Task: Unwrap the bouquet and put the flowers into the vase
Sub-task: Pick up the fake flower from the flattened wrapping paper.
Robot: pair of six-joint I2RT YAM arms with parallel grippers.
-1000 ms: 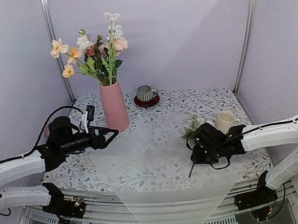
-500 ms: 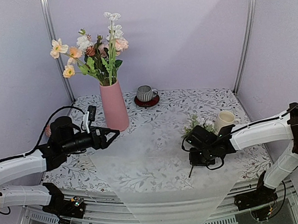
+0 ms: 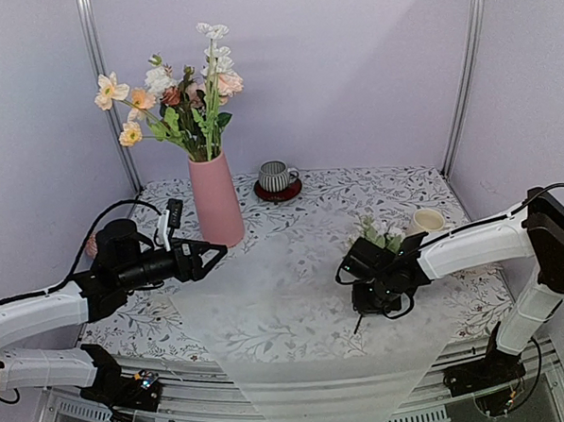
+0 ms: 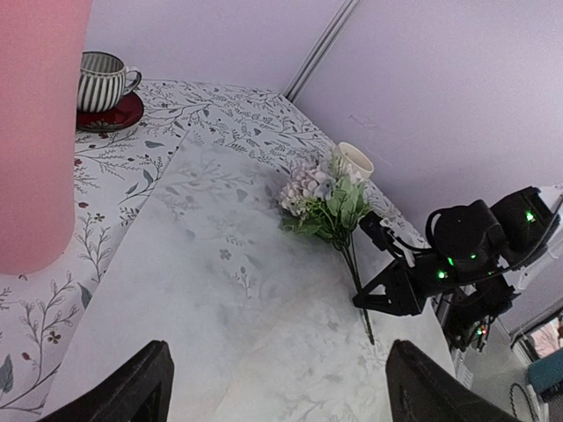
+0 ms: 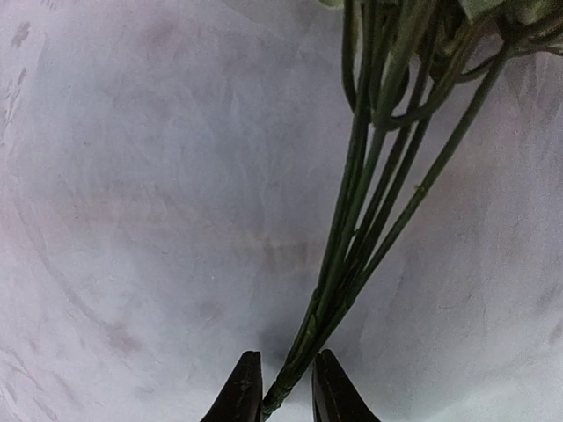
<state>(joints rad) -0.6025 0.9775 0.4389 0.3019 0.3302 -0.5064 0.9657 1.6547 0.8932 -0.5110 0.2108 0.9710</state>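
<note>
Right fingers (image 5: 242, 387) lower than before, closing around flower stems (image 5: 339, 264); left fingers (image 4: 132, 391) wide apart.

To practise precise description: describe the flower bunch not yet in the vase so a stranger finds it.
On the white wrapping paper spread over the table, look right, beside the cream mug. The pale lavender bunch lies flat there, stems in the right end effector, unlike the upright flowers in the pink vase.

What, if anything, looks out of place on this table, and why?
One flower sprig lies flat on the spread wrapping paper near the cream mug, stems between the right gripper's closing fingers, while the other flowers stand in the vase.
</note>
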